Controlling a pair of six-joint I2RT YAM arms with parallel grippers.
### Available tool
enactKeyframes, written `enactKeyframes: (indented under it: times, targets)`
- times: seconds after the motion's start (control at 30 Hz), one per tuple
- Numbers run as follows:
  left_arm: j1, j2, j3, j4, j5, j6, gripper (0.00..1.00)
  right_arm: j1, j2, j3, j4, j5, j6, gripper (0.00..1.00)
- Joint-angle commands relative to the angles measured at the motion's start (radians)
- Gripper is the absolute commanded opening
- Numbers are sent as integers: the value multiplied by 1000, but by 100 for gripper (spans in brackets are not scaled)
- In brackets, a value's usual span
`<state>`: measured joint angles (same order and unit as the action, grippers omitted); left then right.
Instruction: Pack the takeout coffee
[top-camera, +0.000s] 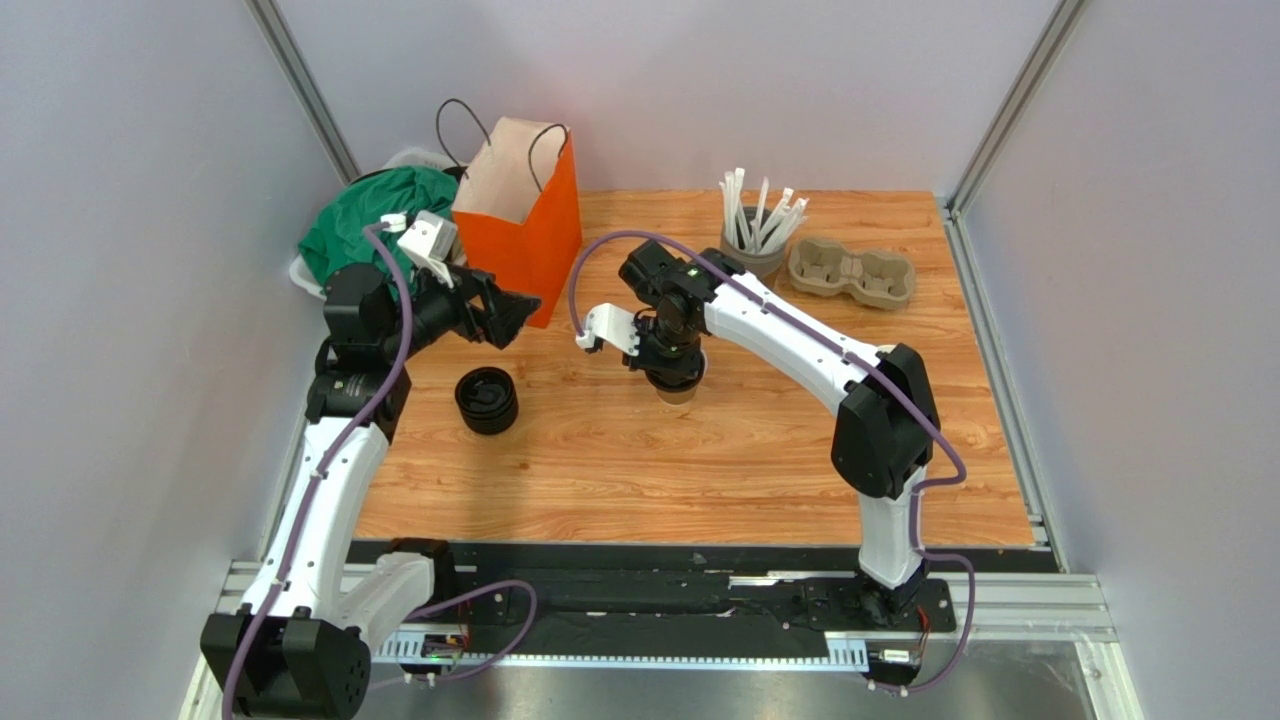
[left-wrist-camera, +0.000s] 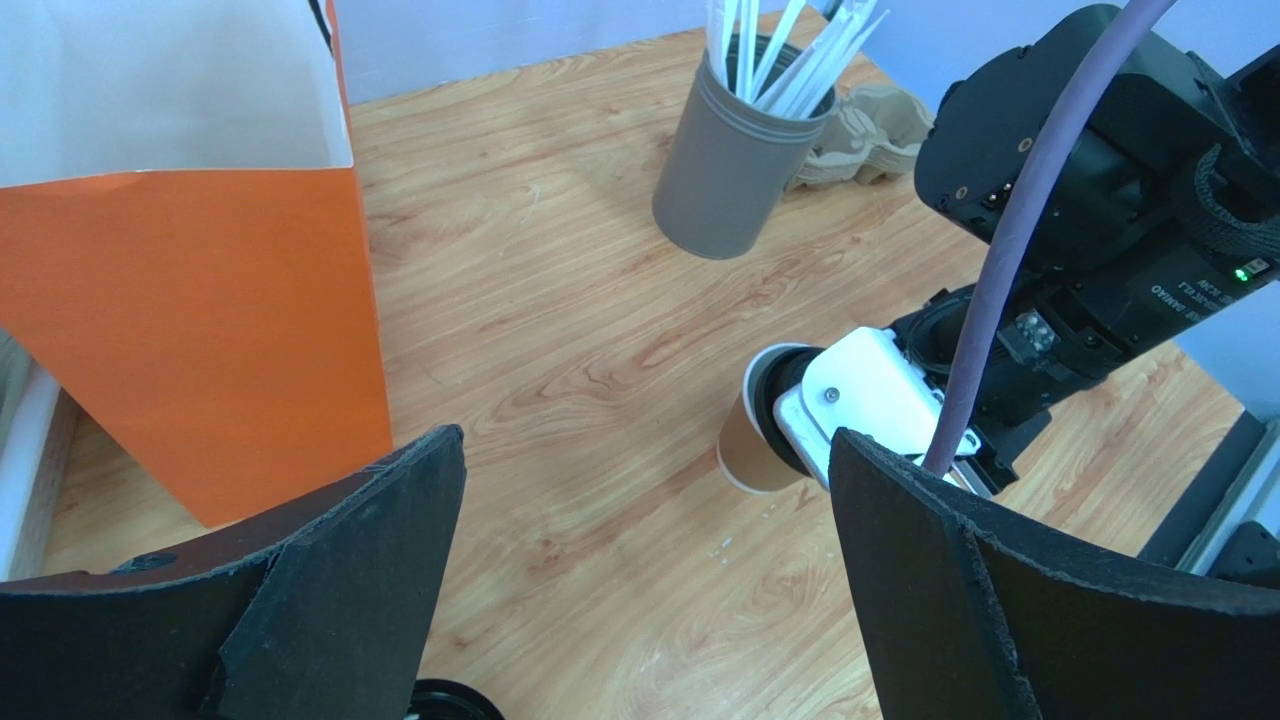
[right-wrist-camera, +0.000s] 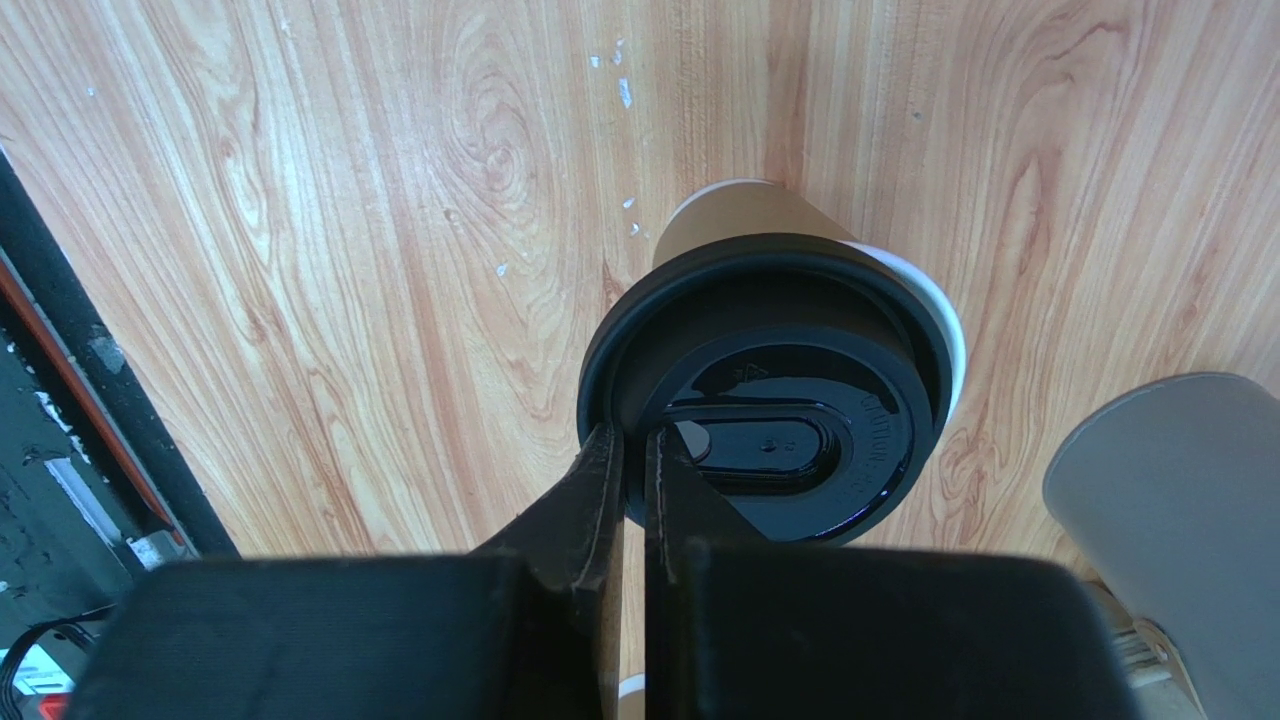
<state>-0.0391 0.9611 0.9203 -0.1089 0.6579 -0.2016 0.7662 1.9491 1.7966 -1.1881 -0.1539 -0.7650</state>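
Observation:
The tan paper cup (top-camera: 676, 387) stands upright mid-table. In the right wrist view the black lid (right-wrist-camera: 781, 413) lies on top of the cup (right-wrist-camera: 721, 218), sitting off-centre, with the cup's white rim (right-wrist-camera: 939, 323) showing along its right side. My right gripper (right-wrist-camera: 634, 447) hangs straight over the cup, shut on the lid's near-left edge. My left gripper (left-wrist-camera: 646, 450) is open and holds nothing. It hovers left of the cup (left-wrist-camera: 747, 447), beside the orange paper bag (left-wrist-camera: 196, 330).
The orange bag (top-camera: 526, 225) stands open at the back left, with green cloth (top-camera: 376, 218) to the left of it. A black round stack (top-camera: 486, 401) sits under the left arm. The grey cup of straws (top-camera: 756, 240) and a pulp cup carrier (top-camera: 852, 273) are at the back right.

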Motion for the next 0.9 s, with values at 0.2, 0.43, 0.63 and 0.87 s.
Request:
enactKeyframes:
  times: [0.2, 0.43, 0.63, 0.87]
  targets:
    - [19, -10, -17, 66, 32, -19, 99, -2, -15, -5, 30, 59, -13, 4]
    - [22, -9, -20, 69, 42, -25, 99, -13, -7, -13, 45, 51, -10, 4]
    - [28, -10, -23, 75, 46, -27, 99, -13, -13, -17, 70, 39, -8, 4]
    - [30, -10, -24, 80, 49, -30, 99, -11, -13, -23, 59, 19, -5, 5]
